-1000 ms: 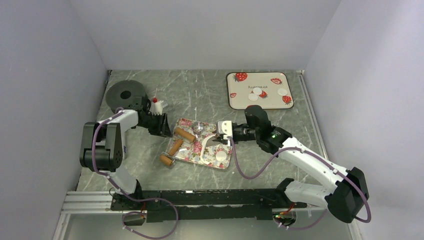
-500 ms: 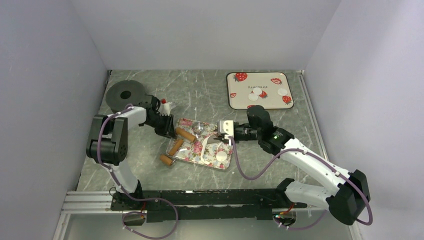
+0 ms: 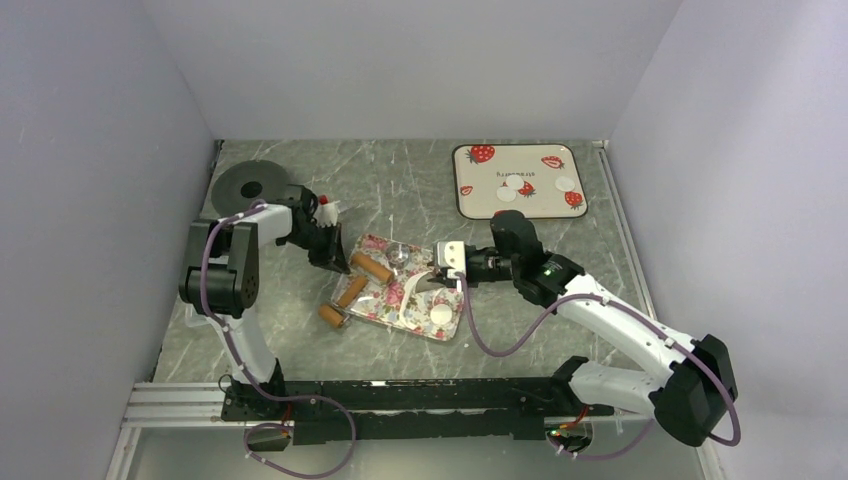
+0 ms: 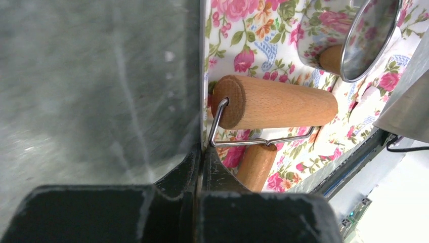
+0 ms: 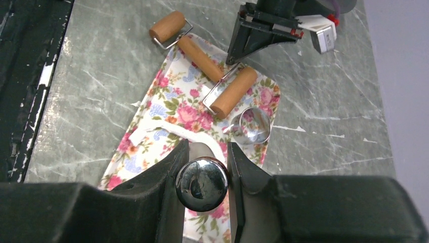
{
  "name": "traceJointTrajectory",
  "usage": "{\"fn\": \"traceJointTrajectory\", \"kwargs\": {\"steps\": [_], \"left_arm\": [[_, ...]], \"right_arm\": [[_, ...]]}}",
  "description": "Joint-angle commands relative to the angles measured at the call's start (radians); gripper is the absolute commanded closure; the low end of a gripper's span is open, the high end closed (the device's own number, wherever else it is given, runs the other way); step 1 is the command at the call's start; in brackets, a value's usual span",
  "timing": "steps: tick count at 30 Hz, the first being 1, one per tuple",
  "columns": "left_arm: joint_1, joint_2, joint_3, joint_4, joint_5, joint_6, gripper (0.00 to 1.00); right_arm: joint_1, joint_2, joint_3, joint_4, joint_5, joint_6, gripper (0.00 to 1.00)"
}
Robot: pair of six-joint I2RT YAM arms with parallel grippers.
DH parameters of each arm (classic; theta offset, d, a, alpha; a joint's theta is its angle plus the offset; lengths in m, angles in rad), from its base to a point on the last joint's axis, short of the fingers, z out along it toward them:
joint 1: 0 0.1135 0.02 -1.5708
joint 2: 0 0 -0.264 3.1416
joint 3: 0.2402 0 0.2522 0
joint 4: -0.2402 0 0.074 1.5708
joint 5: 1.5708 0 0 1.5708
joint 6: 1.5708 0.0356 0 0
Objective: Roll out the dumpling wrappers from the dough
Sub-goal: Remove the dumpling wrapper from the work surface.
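Note:
A floral tray lies mid-table with a strip of white dough and one round dumpling wrapper on it. A wooden rolling pin rests across its left end, beside a metal ring cutter. My left gripper is shut on the floral tray's left rim, just below the pin's roller. My right gripper hovers over the dough, shut on a metal tool with a round shiny knob. A few more wrappers lie on the strawberry tray.
A black disc and a small white bottle with a red cap stand at the back left, right behind the left arm. The pin's small roller hangs off the floral tray onto the marbled table. Walls close in on three sides.
My left gripper has swung right to the floral tray's left rim and closed on it. The right arm and its tool have stayed put.

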Motion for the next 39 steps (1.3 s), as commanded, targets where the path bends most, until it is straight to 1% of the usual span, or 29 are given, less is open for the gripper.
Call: {"fn": "traceJointTrajectory", "kwargs": {"steps": [1,3,8,12,18,23,32,39], "left_arm": [[0.076,-0.028,-0.005,-0.014,-0.016,-0.012,1.0],[0.089,-0.035,-0.012,-0.027,-0.011,0.034,1.0],[0.104,-0.037,-0.032,-0.006,0.025,0.051,1.0],[0.104,-0.03,-0.031,-0.001,0.033,0.066,1.0],[0.104,-0.019,-0.041,0.014,0.054,0.06,1.0],[0.104,-0.018,-0.044,0.028,0.057,0.054,1.0],[0.104,-0.017,-0.041,0.034,0.07,0.047,1.0],[0.104,-0.024,-0.048,0.041,0.072,0.046,1.0]], "right_arm": [[0.009,0.0,0.033,0.043,-0.071,-0.042,1.0],[0.019,0.019,0.043,0.04,-0.079,-0.069,1.0],[0.06,0.099,0.102,-0.028,-0.063,-0.153,1.0],[0.067,0.11,0.086,0.029,-0.048,-0.213,1.0],[0.068,0.134,0.111,-0.033,-0.04,-0.301,1.0],[0.068,0.144,0.111,-0.02,-0.052,-0.305,1.0],[0.067,0.135,0.104,-0.069,-0.084,-0.312,1.0],[0.067,0.179,0.108,-0.064,-0.103,-0.308,1.0]]}}
